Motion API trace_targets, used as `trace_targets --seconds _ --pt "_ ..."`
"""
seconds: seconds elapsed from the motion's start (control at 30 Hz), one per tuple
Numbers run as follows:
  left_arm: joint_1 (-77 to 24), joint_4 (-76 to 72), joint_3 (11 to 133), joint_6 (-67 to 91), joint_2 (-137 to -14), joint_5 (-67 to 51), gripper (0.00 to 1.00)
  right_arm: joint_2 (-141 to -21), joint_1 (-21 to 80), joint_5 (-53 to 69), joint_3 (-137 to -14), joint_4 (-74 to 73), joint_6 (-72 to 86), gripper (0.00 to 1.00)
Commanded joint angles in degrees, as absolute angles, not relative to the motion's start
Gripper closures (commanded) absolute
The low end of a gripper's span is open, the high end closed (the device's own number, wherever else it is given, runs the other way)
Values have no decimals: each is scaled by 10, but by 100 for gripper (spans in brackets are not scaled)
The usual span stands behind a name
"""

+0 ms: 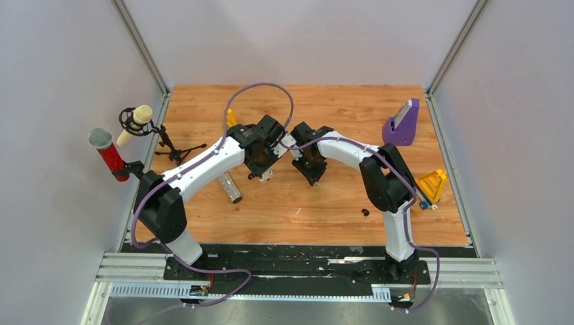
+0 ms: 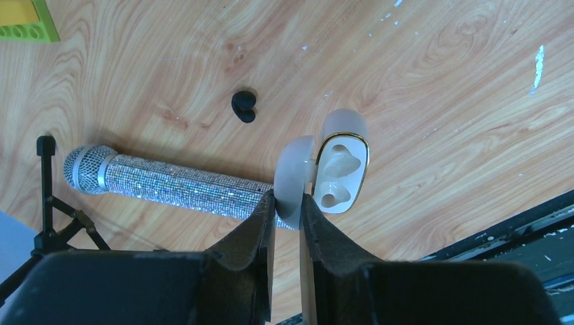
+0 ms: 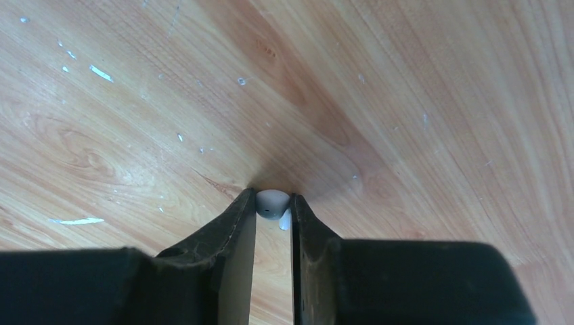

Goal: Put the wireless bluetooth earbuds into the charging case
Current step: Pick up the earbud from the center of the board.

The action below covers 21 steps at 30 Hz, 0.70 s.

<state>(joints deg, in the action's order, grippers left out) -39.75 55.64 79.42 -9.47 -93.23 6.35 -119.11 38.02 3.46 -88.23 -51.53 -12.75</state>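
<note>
My left gripper (image 2: 288,203) is shut on the lid of the open white charging case (image 2: 342,169). The case has a gold rim, and both of its wells show empty. In the top view the case (image 1: 266,176) hangs under the left gripper (image 1: 260,170) at the table's middle. My right gripper (image 3: 273,202) is shut on a white earbud (image 3: 271,203), pinched at the fingertips close over the wood. In the top view it (image 1: 315,177) sits just right of the left gripper. One black earbud (image 2: 244,106) lies on the wood beyond the case; it also shows in the top view (image 1: 365,212).
A glitter microphone (image 2: 169,183) lies left of the case, also in the top view (image 1: 230,187). A cream microphone on a small tripod (image 1: 139,122) and a red microphone (image 1: 108,152) stand at the left. A purple holder (image 1: 401,125) and a yellow triangle (image 1: 431,186) are at the right.
</note>
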Motion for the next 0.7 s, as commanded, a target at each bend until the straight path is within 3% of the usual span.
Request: trace_targets --seconds 0.0,0.3,0.67 --pt "-416 517 798 -124 -910 24 83 -1178 410 11 -865 -491 -159 85" --pt "-416 522 799 -127 -906 -8 83 -1064 385 83 -825 -437 -199 94" --pt "-415 533 831 -127 -940 -76 84 -796 312 243 -634 -224 -262 99"
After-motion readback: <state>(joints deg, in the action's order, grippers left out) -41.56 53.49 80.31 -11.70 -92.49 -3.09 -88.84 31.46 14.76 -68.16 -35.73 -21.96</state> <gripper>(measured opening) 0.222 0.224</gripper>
